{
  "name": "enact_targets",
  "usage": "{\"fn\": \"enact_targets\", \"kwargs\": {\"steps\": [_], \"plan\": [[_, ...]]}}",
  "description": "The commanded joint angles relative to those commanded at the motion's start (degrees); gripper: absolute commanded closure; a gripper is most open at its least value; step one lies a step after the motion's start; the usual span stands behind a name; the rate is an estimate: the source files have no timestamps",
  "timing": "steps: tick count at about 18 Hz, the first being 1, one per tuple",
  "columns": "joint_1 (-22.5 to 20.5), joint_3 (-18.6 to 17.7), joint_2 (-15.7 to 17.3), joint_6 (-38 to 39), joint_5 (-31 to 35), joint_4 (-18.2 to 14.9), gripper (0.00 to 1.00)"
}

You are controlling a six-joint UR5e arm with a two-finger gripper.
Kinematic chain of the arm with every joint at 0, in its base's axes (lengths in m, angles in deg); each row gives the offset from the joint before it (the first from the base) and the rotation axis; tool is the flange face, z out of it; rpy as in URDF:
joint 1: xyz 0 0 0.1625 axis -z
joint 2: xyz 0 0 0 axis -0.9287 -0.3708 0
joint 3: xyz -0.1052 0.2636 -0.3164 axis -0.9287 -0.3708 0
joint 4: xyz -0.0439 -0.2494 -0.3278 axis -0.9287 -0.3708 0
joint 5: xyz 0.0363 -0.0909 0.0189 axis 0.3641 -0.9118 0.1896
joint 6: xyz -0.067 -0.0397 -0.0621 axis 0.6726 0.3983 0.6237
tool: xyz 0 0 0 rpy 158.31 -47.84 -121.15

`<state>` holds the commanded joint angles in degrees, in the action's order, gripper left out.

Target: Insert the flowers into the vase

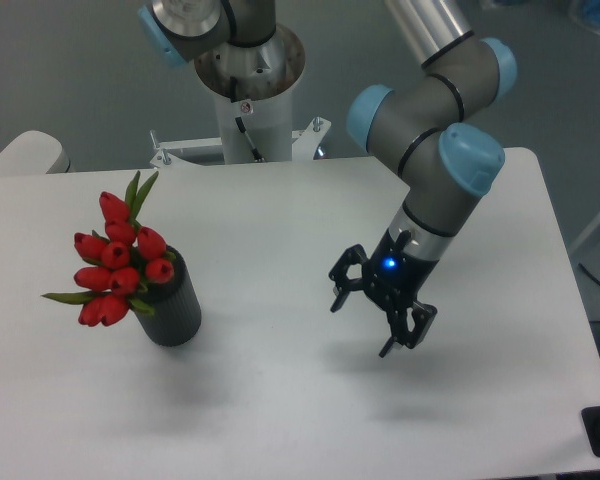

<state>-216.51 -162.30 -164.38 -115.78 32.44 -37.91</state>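
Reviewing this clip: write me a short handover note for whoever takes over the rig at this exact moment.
Gripper: jaws open, holding nothing, hanging above the table right of centre, well apart from the vase.
Flowers: red tulip bunch sits in the vase, heads leaning out to the left over the rim.
Vase: upright on the left side of the table.
Done: the flowers are inserted and released.
Left: nothing obvious for the task; perhaps only parking the arm. How deep the stems sit is hidden inside the vase.
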Motion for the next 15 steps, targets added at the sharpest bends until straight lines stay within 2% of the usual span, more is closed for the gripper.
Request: {"fn": "enact_targets", "kwargs": {"steps": [2,6,10,15], "plan": [[0.79,1.50,-0.88,0.26,1.59,-1.85,0.00],[2.12,2.12,-1.76,-1.14,10.11,-3.17,0.00],[2.20,2.56,-2.29,-5.18,13.36,-4.76,0.00],[3.17,2.74,-2.82,-5.27,15.49,-4.67,0.00]]}}
